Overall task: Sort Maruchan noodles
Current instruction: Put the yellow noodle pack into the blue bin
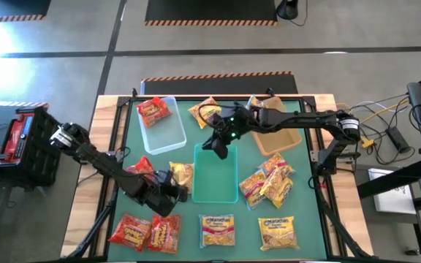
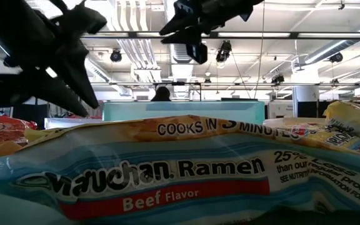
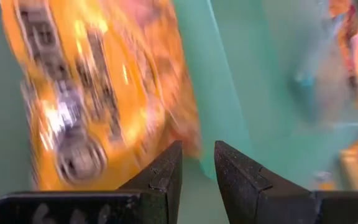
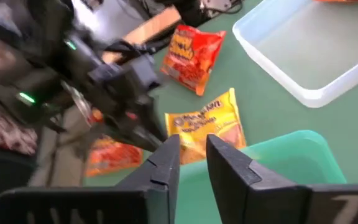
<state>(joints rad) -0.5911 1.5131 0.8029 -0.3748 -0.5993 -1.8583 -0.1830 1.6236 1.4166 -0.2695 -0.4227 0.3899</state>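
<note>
Sorting has barely begun, by my reading: the clear bin (image 1: 161,124) holds one red packet (image 1: 153,110), the teal bin (image 1: 216,174) looks empty, and the tan bin (image 1: 277,126) shows a packet at its far-left corner, partly hidden by the right arm. The rest of the noodles lie loose on the green mat (image 1: 305,226) — a heap (image 1: 267,181) to the right of the teal bin, two red packets (image 1: 145,231) and two yellow ones (image 1: 248,231) along the near edge, another (image 1: 203,111) between the clear and tan bins. The left gripper (image 1: 168,191) hovers just beside a yellow packet (image 1: 182,174) at the teal bin's left wall; its fingers (image 3: 166,171) stand slightly parted with nothing between them, the packet lying beyond the tips. The right gripper (image 1: 220,146) hangs over the teal bin's far end, its jaws a narrow gap apart and empty in the wrist view. The packets are flat, crinkly plastic rectangles with glossy printed faces; the bins are rigid, smooth-walled, with rounded corners; the clear one is translucent, the mat matte.
</note>
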